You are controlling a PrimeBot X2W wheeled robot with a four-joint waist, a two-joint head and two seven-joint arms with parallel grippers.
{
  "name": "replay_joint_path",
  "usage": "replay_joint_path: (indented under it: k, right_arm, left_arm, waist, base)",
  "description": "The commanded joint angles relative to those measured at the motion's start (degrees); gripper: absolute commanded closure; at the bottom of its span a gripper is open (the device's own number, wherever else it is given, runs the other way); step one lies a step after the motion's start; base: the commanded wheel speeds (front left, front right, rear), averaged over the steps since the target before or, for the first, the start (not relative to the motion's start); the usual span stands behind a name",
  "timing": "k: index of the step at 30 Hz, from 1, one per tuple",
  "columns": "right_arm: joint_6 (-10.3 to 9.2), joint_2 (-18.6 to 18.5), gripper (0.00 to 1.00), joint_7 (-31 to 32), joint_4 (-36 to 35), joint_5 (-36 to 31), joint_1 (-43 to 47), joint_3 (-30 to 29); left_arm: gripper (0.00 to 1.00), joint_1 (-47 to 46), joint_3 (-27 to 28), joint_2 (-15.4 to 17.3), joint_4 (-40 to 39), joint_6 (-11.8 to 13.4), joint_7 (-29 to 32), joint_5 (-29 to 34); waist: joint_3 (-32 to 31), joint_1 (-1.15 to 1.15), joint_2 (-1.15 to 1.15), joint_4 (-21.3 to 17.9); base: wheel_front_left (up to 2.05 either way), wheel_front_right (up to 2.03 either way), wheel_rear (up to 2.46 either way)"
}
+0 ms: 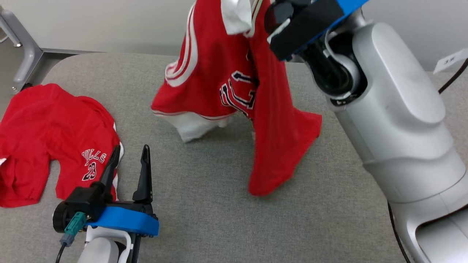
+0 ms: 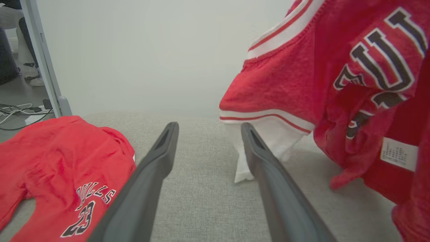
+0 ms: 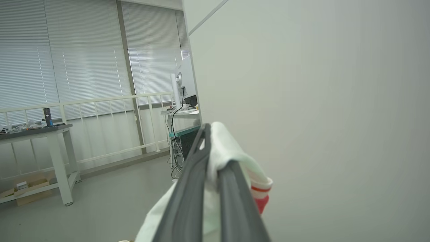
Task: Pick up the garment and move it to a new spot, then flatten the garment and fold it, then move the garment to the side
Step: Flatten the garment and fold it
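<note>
The garment [image 1: 215, 84] is a red jersey with white trim and dark lettering, hanging bunched above the middle of the grey padded table [image 1: 204, 226]. Its lowest folds reach the table surface. In the right wrist view my right gripper [image 3: 216, 148] is shut on a white edge of the garment [image 3: 228, 151], up high. Its black and blue wrist [image 1: 303, 25] stands at the top of the head view. My left gripper [image 1: 131, 149] is open at the lower left, nothing between its fingers [image 2: 154, 158], with the garment [image 2: 302, 84] hanging to its right.
Red shorts [image 1: 47, 135] with a printed number lie flat at the table's left edge, just beside my left fingers, and show at the left wrist view's lower left [image 2: 60, 158]. A grey metal frame leg [image 1: 25, 54] stands beyond the far left corner. A plain wall is behind.
</note>
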Motion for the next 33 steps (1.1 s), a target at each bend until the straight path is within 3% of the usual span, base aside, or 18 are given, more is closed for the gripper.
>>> replay_joint_path:
  k: [1,8,17,23,33]
  right_arm:
    - [0.01,-0.15,1.0,-2.06,1.73,0.69,-2.78,-0.23]
    - [0.01,-0.13,1.0,-10.23,11.52,3.96,-8.27,-3.12]
    - [0.01,-1.48,1.0,-8.59,16.84,-4.94,6.57,-11.41]
    - [0.01,-3.06,1.0,-4.53,10.17,-9.19,23.24,-17.54]
    - [0.01,-1.01,1.0,7.77,-10.9,-18.29,49.53,-31.81]
  left_arm:
    - [0.0,-0.73,0.43,-0.17,-0.02,-0.11,-0.27,0.38]
    - [0.0,0.12,2.22,0.2,-0.81,-0.1,-0.27,0.85]
    - [0.0,0.84,3.34,-0.14,-1.47,-0.25,-0.27,1.36]
    - [0.0,1.55,3.86,-0.04,-1.07,-0.35,-0.27,1.54]
    - [0.0,3.32,4.76,0.55,-1.35,-0.19,-0.27,1.33]
  waist:
    - [-0.18,-0.01,0.0,0.06]
    - [-0.28,-0.01,0.0,-1.81]
    - [-0.06,-0.01,0.0,-6.2]
    - [-1.58,-0.01,0.0,-8.29]
    - [-2.41,-0.01,0.0,-10.55]
  base:
    - [0.0,0.0,0.0]
    - [0.0,0.0,0.0]
    - [0.0,0.0,0.0]
    - [0.0,0.0,0.0]
    - [0.0,0.0,0.0]
